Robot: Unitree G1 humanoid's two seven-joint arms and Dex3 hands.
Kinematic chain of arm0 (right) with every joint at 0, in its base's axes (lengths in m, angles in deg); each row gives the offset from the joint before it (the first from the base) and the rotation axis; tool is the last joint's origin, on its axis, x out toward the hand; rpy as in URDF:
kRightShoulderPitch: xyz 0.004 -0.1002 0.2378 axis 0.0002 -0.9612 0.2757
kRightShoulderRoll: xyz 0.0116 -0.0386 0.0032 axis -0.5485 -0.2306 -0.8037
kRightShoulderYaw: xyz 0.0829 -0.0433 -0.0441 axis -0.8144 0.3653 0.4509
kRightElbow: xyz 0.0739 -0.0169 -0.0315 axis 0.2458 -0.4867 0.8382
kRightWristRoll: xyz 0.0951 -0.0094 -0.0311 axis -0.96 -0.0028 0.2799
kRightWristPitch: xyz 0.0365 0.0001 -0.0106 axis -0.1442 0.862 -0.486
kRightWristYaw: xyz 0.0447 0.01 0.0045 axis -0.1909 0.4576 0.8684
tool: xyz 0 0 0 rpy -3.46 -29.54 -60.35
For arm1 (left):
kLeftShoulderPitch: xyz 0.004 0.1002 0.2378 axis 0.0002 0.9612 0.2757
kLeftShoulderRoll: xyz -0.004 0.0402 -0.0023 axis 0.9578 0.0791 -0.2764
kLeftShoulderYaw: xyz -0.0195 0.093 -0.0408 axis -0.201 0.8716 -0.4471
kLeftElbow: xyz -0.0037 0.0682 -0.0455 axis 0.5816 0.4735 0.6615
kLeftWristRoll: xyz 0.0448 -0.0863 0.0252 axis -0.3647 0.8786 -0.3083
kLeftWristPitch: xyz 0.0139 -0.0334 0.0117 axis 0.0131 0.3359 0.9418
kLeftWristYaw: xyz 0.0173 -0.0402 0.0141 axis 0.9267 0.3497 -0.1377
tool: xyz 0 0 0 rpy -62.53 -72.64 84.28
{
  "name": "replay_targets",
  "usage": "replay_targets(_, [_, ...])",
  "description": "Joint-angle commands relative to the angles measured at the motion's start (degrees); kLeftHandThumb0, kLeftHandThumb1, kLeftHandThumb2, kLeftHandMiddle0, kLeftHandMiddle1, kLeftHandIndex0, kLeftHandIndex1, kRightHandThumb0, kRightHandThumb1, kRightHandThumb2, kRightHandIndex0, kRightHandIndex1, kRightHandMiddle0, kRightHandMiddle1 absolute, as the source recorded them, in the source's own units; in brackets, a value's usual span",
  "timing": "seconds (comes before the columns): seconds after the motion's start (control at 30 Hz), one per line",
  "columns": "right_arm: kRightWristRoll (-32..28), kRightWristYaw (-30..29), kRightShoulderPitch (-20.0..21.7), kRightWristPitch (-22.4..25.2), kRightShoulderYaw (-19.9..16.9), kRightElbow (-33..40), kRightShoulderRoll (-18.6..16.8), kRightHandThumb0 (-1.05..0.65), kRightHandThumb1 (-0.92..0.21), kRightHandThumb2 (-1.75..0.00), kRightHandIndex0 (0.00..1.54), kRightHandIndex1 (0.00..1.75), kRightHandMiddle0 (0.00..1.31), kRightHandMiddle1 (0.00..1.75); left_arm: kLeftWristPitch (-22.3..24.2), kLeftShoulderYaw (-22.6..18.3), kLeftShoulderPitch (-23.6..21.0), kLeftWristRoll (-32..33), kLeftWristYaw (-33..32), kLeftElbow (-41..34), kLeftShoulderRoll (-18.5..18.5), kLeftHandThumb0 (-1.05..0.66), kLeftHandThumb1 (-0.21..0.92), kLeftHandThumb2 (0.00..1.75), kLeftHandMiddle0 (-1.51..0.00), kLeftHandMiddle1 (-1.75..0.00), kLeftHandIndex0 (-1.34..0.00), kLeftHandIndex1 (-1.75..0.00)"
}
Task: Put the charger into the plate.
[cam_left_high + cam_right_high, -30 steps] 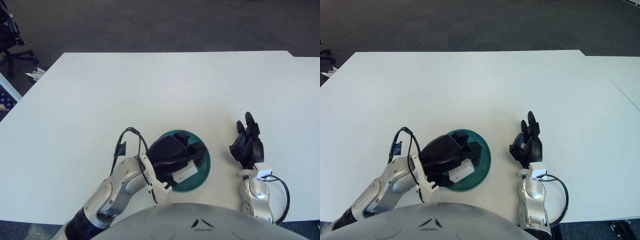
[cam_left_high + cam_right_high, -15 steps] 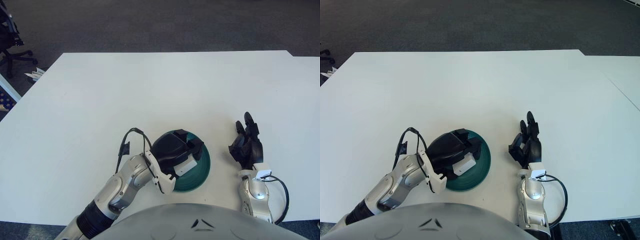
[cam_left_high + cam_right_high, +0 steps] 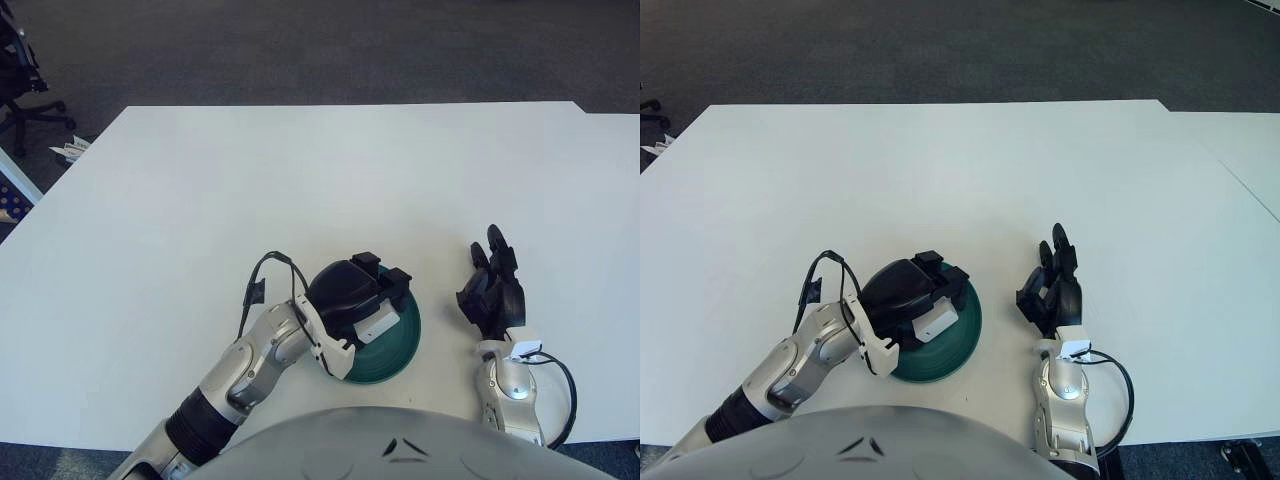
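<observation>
Now we have our left hand (image 3: 352, 300) over the green plate (image 3: 398, 353), near the front edge of the table (image 3: 300, 180), a little left of the middle. Its fingers are closed around the white charger (image 3: 377, 325), which sits low above the inside of the plate. Our right hand (image 3: 492, 290) rests to the right of the plate, fingers loosely spread and holding nothing. We think that an early release could let the charger tip over the rim, or the hand could push the plate.

One green plate (image 3: 396, 348), one white charger (image 3: 377, 324), one table (image 3: 300, 180), two robot hands
</observation>
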Motion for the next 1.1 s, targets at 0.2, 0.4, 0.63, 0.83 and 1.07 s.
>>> replay_targets(0.2, [-0.1,0.3,-1.3,3.1,0.7,-2.9,-0.6,-0.91,-0.92,-1.07,0.00,0.00,0.00,0.17,0.7,-0.1,0.9,1.7,2.0,0.3,1.8,-0.34,0.71,0.82,-0.48,-1.75,-0.27,-1.71])
replay_targets(0.4, [0.2,0.0,-0.9,2.8,0.5,-3.4,-0.6,-0.91,-0.92,-1.08,0.00,0.00,0.00,0.18,1.1,0.3,0.5,0.1,2.2,-0.4,2.1,-0.88,0.90,0.71,-0.31,-1.49,-0.12,-1.42])
replay_targets(0.63, [0.7,-0.5,-0.5,3.3,0.5,-3.7,-0.6,-0.92,-0.92,-1.08,0.00,0.00,0.00,0.18,0.8,0.0,1.5,-1.6,0.7,-2.4,2.6,-1.00,0.92,0.76,-0.31,-0.99,-0.06,-1.16])
replay_targets(0.83, [1.4,-0.9,-0.3,3.7,0.5,-3.8,-0.3,-0.93,-0.92,-1.07,0.00,0.00,0.00,0.17,0.6,-0.2,2.3,-1.4,0.4,-3.0,2.6,-1.02,0.92,0.74,-0.33,-0.67,-0.07,-1.03])
replay_targets(1.07, [1.8,-0.9,0.0,3.9,0.5,-4.1,0.0,-0.94,-0.92,-1.07,0.00,0.00,0.00,0.16,2.3,0.0,2.4,-1.9,4.3,-5.2,3.4,-1.04,0.92,0.74,-0.36,-0.26,-0.06,-0.91])
